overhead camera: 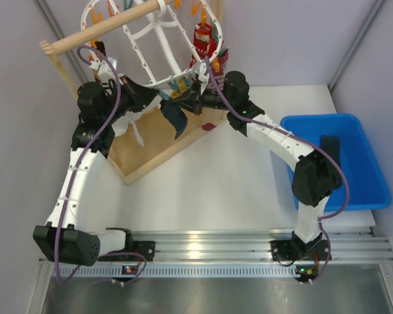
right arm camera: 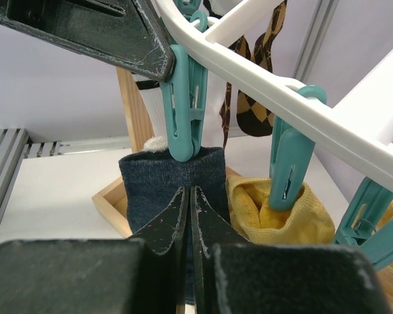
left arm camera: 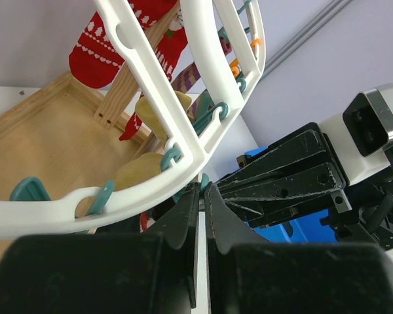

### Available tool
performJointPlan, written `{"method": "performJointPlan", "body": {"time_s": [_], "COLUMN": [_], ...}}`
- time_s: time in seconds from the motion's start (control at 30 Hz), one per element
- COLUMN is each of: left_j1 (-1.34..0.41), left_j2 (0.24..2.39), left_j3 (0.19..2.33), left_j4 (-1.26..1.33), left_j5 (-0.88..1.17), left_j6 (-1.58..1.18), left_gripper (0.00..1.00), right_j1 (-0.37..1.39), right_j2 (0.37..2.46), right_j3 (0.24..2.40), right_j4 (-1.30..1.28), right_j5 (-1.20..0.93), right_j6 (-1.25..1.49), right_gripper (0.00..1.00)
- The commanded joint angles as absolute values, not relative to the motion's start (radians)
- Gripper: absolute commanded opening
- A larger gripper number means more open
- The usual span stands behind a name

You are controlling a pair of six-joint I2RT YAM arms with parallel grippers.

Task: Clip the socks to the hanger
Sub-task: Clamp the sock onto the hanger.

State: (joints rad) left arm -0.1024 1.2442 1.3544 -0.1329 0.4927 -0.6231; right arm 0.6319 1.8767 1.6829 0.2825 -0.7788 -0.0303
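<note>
The white hanger [overhead camera: 158,46] hangs tilted from the rod, and its rim [right arm camera: 262,72] carries teal clips. A dark navy sock [right arm camera: 150,180] [overhead camera: 175,121] hangs with its top edge in one teal clip [right arm camera: 183,111]. My left gripper [left arm camera: 202,186] [overhead camera: 158,98] is shut on that clip's upper end [left arm camera: 203,180], just under the rim [left arm camera: 183,154]. My right gripper [right arm camera: 188,193] [overhead camera: 191,99] is shut on the navy sock below the clip, with fabric showing in the slit between its fingers. A yellow sock [right arm camera: 275,216] hangs from the neighbouring clip [right arm camera: 289,163].
A wooden rod [overhead camera: 105,29] on a wooden base [overhead camera: 164,150] carries the hanger. Red patterned socks [overhead camera: 203,39] and brown argyle socks [right arm camera: 249,98] hang on the far rim. A white sock [overhead camera: 132,131] hangs near my left arm. A blue bin [overhead camera: 344,160] sits at the right.
</note>
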Motion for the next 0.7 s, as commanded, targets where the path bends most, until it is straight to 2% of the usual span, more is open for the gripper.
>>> {"method": "performJointPlan", "body": {"time_s": [0.0,0.67], "left_j1": [-0.092,-0.092], "left_j2": [1.252,1.253], "left_j3": [1.370,1.368], "left_j4": [-0.156,-0.160], "left_j5": [0.500,0.508], "left_j6": [-0.634,-0.630], "left_gripper": [0.00,0.00], "right_j1": [0.637,0.634], "right_j2": [1.881,1.894], "right_j3": [1.736,1.781], "right_j4": [0.330,0.344], "right_j5": [-0.779,-0.770], "right_j6": [-0.026,-0.008], "right_gripper": [0.00,0.00]}}
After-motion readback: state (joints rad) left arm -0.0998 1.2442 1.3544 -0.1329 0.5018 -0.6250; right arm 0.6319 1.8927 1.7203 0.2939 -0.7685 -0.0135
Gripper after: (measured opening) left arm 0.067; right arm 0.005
